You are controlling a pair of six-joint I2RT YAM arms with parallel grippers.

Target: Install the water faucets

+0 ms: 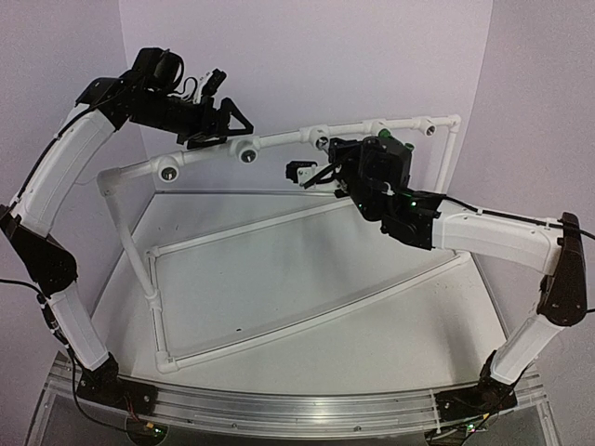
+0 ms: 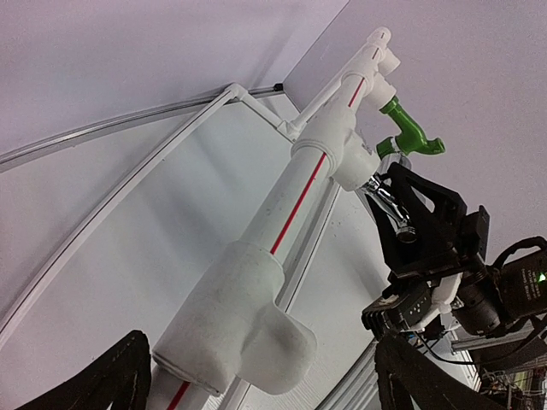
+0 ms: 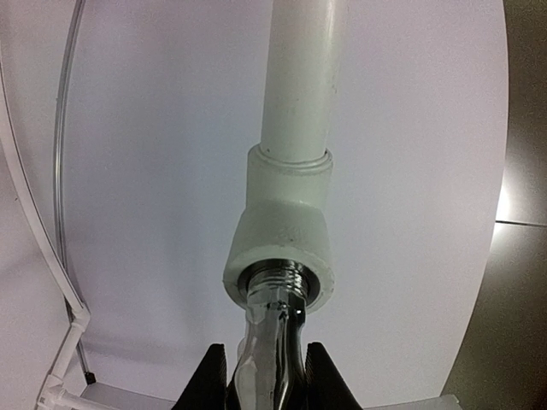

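Note:
A silver chrome faucet (image 3: pixel 273 363) sits with its threaded end in a white tee fitting (image 3: pixel 278 256) on the top rail of the pipe frame. My right gripper (image 3: pixel 272 376) is shut on its body, also seen from the side in the left wrist view as right gripper (image 2: pixel 402 224) and chrome faucet (image 2: pixel 386 201). A green plastic faucet (image 2: pixel 410 132) is mounted in the fitting just beyond it. My left gripper (image 2: pixel 269 380) is open, its fingers standing either side of another white tee (image 2: pixel 239 316) without touching it. In the top view the left gripper (image 1: pixel 232 125) hovers over the rail and the right gripper (image 1: pixel 325 165) is near its middle.
The white pipe frame has a raised top rail (image 1: pixel 279 141) with open tee holes (image 1: pixel 169 172) (image 1: pixel 247 153) (image 1: pixel 429 129). Its lower rails (image 1: pixel 307 321) lie on the table. An aluminium strip (image 1: pixel 297 409) runs along the table's near edge, with walls close behind.

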